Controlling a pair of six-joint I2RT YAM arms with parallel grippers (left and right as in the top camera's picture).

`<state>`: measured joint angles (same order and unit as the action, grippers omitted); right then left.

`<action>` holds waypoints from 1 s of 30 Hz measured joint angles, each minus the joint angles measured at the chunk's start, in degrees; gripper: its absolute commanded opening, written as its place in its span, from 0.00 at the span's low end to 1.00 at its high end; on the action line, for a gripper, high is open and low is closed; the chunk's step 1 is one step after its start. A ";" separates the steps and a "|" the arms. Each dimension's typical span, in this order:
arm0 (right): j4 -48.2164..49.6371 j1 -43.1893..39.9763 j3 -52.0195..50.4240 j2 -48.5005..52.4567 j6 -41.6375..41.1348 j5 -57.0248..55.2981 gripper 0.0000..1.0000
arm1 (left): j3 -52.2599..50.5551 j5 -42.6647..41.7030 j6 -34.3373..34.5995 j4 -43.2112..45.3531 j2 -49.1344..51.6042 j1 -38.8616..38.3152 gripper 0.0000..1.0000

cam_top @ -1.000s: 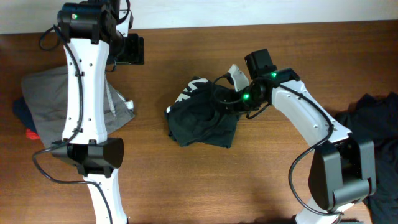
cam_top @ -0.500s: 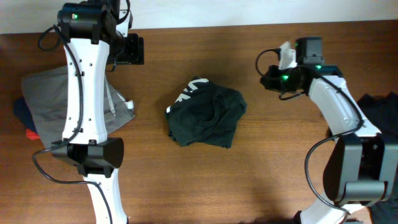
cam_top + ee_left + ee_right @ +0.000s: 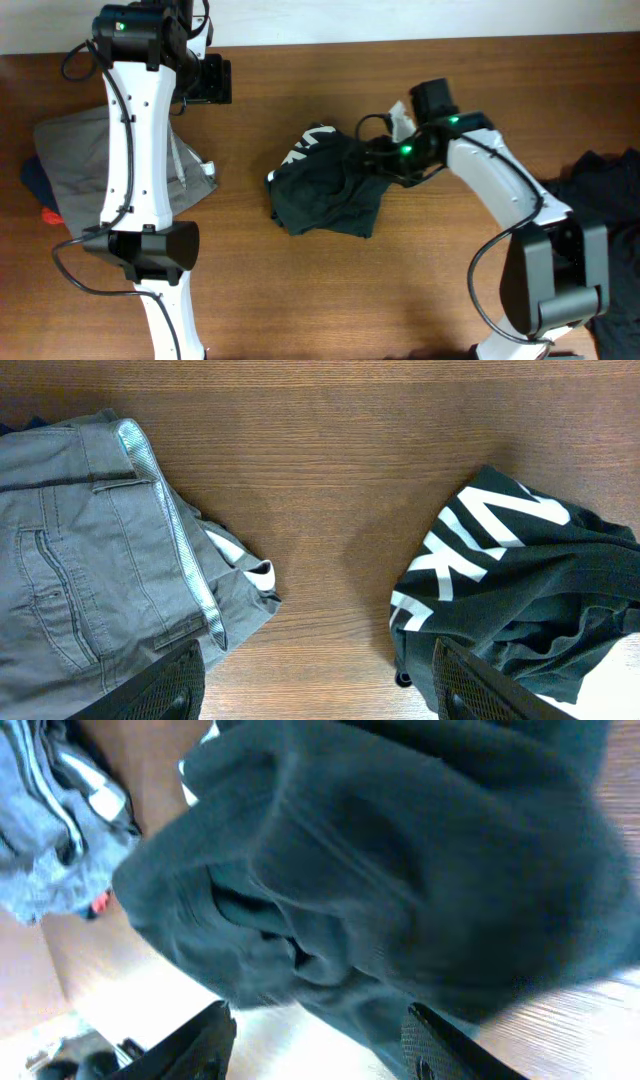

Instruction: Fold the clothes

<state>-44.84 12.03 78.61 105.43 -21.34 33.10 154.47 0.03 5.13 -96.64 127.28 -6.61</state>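
**Now my right gripper (image 3: 318, 1020) is at the dark shirt (image 3: 330, 185)**

My right gripper is partly open. Its two fingers (image 3: 205, 1040) stand apart, and nothing is pinched between them. The dark shirt is right in front of them and fills most of what my right wrist sees. I cannot tell if the fingers touch the cloth. From above, this gripper is at the shirt's 2 o'clock edge.

The shirt lies in a crumpled heap in the middle of the table (image 3: 300, 300). It has white stripes (image 3: 470, 550) on its 11 o'clock side.

My left gripper (image 3: 315, 655) is partly open too and holds nothing. It hangs at 11 o'clock from the shirt, well apart from it. Gray pants (image 3: 75, 160) lie at 9 o'clock from the shirt, near the table's edge. A bit of blue cloth (image 3: 33, 180) pokes out from under them. A pile of dark clothes (image 3: 610, 180) sits at 3 o'clock, at the table's right edge.
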 measured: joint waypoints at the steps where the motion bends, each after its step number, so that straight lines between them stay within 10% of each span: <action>1: 0.55 0.55 0.00 0.00 -1.33 -0.74 0.59 | 0.00 0.00 0.00 0.00 0.00 0.00 0.73; 9: 2.89 1.14 -0.04 0.57 -10.21 -6.93 0.61 | 0.00 0.00 0.00 0.00 0.00 0.00 0.73; 15: 7.17 1.14 -0.11 3.08 -12.59 -8.48 0.04 | 0.00 0.00 0.00 0.02 0.00 0.00 0.73; 28: 14.78 -10.86 -0.09 3.50 -7.58 -8.66 0.05 | 0.00 0.00 0.00 0.02 0.00 0.00 0.73; 30: 15.58 -12.85 -0.09 3.50 -6.73 -8.68 0.32 | 0.00 0.00 0.00 0.00 0.00 0.00 0.73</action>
<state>-29.26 -0.82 78.52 108.92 -28.08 24.43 154.47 0.03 5.13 -96.64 127.28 -6.61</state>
